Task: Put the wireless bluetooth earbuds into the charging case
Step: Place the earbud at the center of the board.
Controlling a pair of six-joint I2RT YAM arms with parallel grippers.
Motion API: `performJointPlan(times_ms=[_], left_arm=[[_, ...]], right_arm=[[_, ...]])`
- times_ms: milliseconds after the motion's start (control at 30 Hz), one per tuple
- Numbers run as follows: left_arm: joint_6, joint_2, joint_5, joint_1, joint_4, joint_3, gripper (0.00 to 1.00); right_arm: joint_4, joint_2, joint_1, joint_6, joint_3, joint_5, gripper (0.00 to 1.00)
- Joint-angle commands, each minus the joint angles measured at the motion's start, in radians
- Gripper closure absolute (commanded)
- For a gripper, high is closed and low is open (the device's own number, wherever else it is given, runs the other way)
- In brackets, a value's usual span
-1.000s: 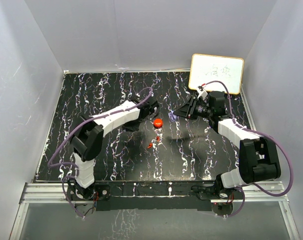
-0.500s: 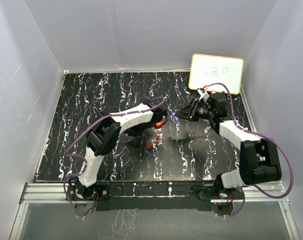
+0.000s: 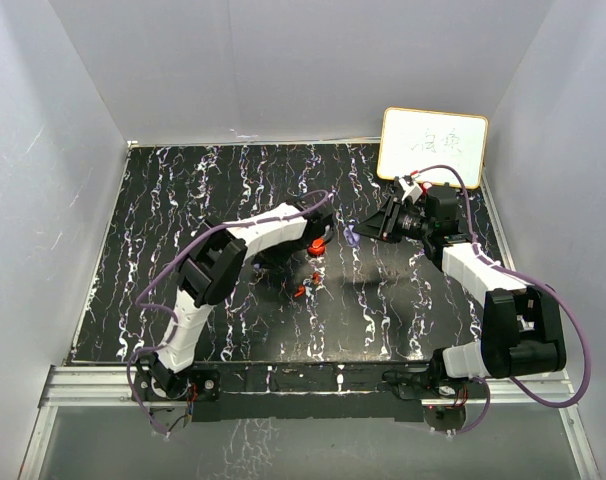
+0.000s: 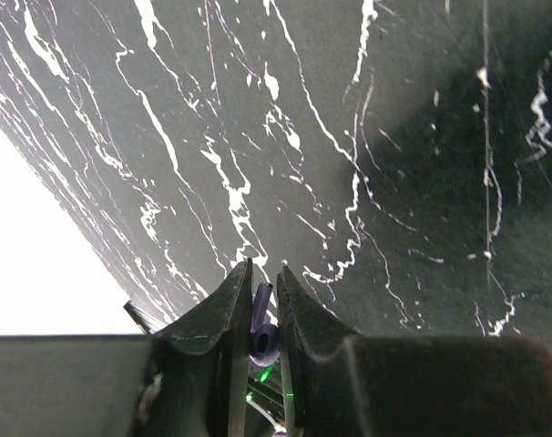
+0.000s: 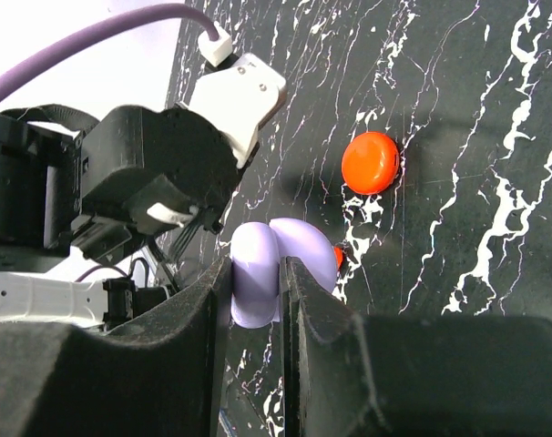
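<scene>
My left gripper (image 4: 263, 273) is shut on a lavender-purple earbud (image 4: 263, 335), stem pointing out past the fingertips, held above the mat. My right gripper (image 5: 256, 269) is shut on the lavender charging case (image 5: 281, 264), whose two rounded halves stand apart. From above, the left gripper points left, away from the right gripper and the lavender case (image 3: 351, 238). A round red case (image 3: 316, 245) lies on the mat just below the left wrist. Two tiny red earbuds (image 3: 301, 291) (image 3: 316, 276) lie nearer the front.
The black marbled mat (image 3: 183, 200) is ringed by white walls. A white board with writing (image 3: 433, 147) leans at the back right. In the right wrist view the left arm's wrist (image 5: 158, 173) fills the left side, with the red case (image 5: 370, 162) beyond.
The left gripper has come down toward the mat, its wrist swinging over the red case and close to the lavender case. The right gripper has shifted slightly right.
</scene>
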Motion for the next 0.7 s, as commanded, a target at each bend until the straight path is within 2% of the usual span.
performJointPlan(times_ms=[0, 200, 467, 567, 667], left_arm=[[0.032, 0.001, 0.015, 0.034, 0.023, 0.015, 1.00], [0.056, 0.032, 0.021, 0.054, 0.027, 0.030, 1.00], [0.081, 0.092, 0.021, 0.069, -0.003, 0.085, 0.93], [0.091, 0.102, 0.030, 0.075, -0.003, 0.105, 0.85], [0.096, 0.107, 0.032, 0.082, -0.004, 0.123, 0.73]], right_arm=[[0.020, -0.031, -0.007, -0.024, -0.003, -0.004, 1.00], [0.017, -0.016, -0.007, -0.027, 0.002, -0.008, 1.00], [0.016, -0.006, -0.008, -0.030, 0.008, -0.008, 1.00], [0.014, -0.005, -0.008, -0.029, 0.008, -0.009, 1.00], [0.013, -0.005, -0.007, -0.032, 0.006, -0.008, 1.00]])
